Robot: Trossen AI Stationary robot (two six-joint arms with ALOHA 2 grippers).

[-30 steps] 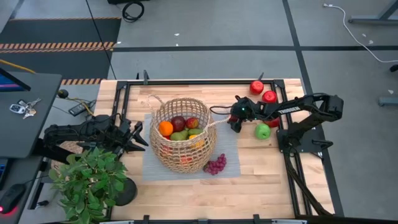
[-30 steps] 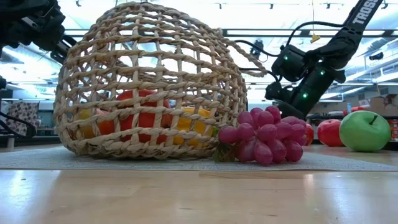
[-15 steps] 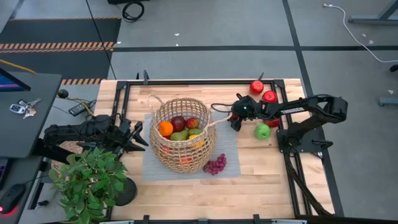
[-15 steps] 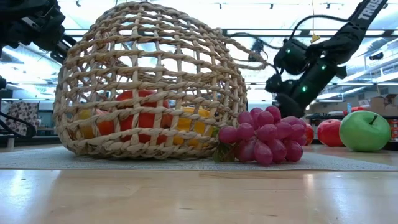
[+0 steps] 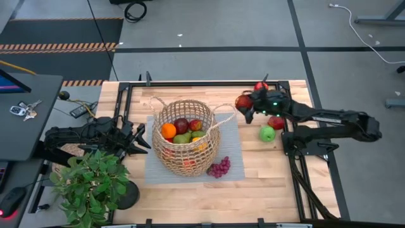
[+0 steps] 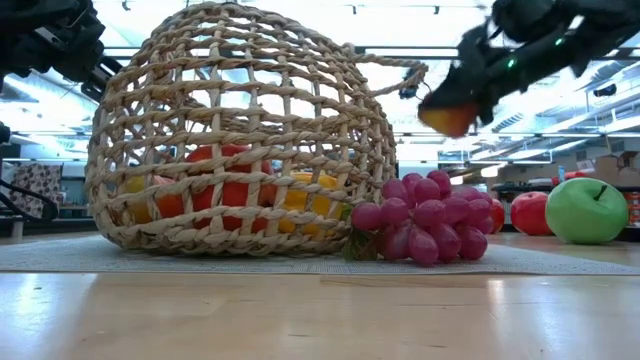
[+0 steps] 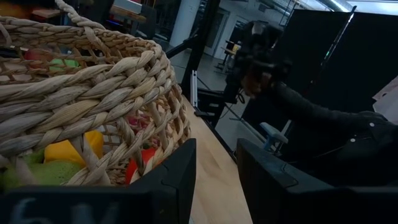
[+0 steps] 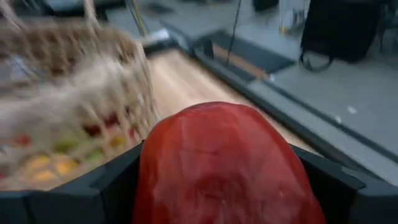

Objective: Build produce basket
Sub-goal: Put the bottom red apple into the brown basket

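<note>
Wicker makes up the biggest thing here: the basket (image 5: 186, 136), an open-weave tub sitting on a grey mat (image 5: 233, 161) near the middle of the table (image 5: 266, 183). It looks light and springy, so a nudge to its rim or its thin loop handles would likely shift it. It already holds several pieces of produce, among them an orange (image 5: 168, 130) and a dark red fruit (image 5: 181, 125).

The purple grapes (image 5: 219, 168) lie on the mat, touching the basket's near side. As a lumpy, yielding cluster, they are probably best taken across the thickest part.

A green apple (image 5: 267, 133) rests on the table to the right of the mat, with a red one (image 5: 276, 122) just beside it. Both look hard, smooth and slippery, best gripped across the middle.

The right gripper (image 5: 245, 102) hangs in the air beyond the basket's right handle, its fingers pinching a red apple (image 8: 224, 165) across its widest girth. That fruit sits squarely between them, clear of the basket and above rim height.

The left gripper (image 5: 140, 140) waits just beside the basket's left wall, its fingers a narrow gap apart and holding nothing.
</note>
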